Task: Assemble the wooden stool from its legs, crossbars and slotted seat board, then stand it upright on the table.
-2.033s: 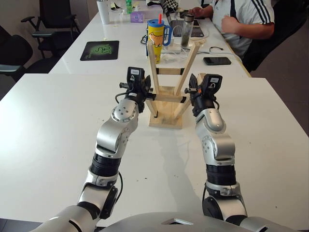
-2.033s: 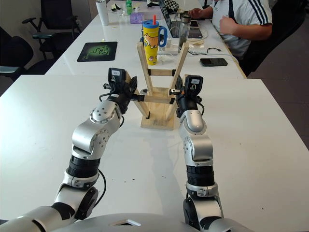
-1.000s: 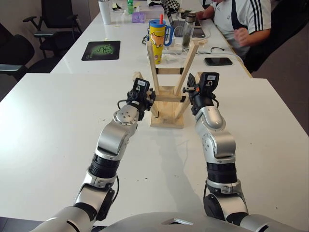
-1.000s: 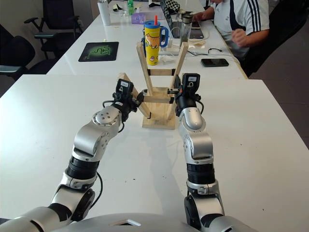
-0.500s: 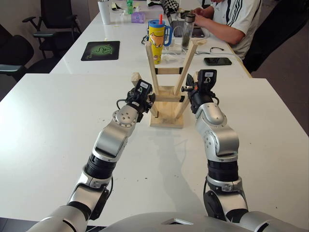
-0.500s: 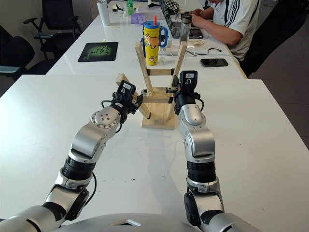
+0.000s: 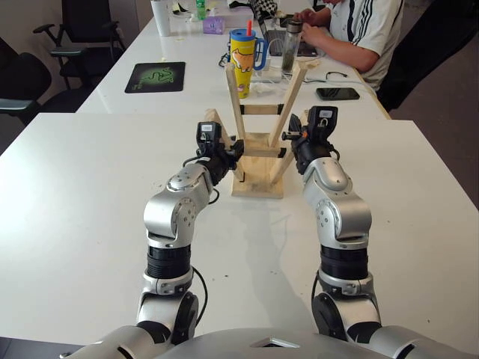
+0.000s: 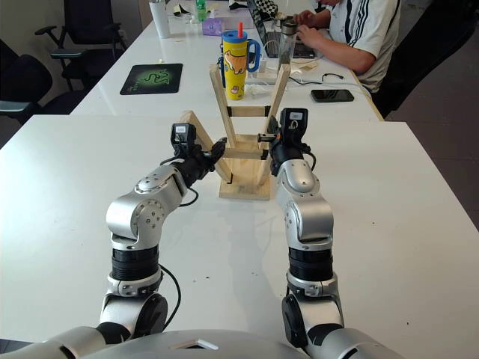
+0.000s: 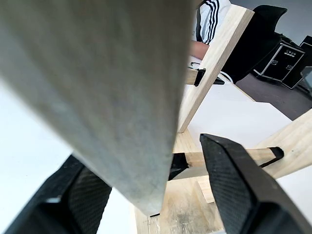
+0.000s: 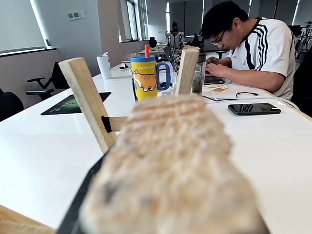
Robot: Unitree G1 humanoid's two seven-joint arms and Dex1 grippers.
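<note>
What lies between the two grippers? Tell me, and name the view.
The upside-down stool stands between the left gripper and the right gripper, its seat board flat on the table. The left eye view shows this plainly.

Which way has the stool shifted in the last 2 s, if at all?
No. The stool keeps its place against the yellow mug behind it, still upside down.

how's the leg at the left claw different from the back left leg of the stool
The leaning leg at the left claw tilts far toward the robot's left; the back left leg stands steeper. The back left leg is tied to its neighbour by the upper crossbar; the leaning leg's top is free. Both are pale square-cut wood.
</note>
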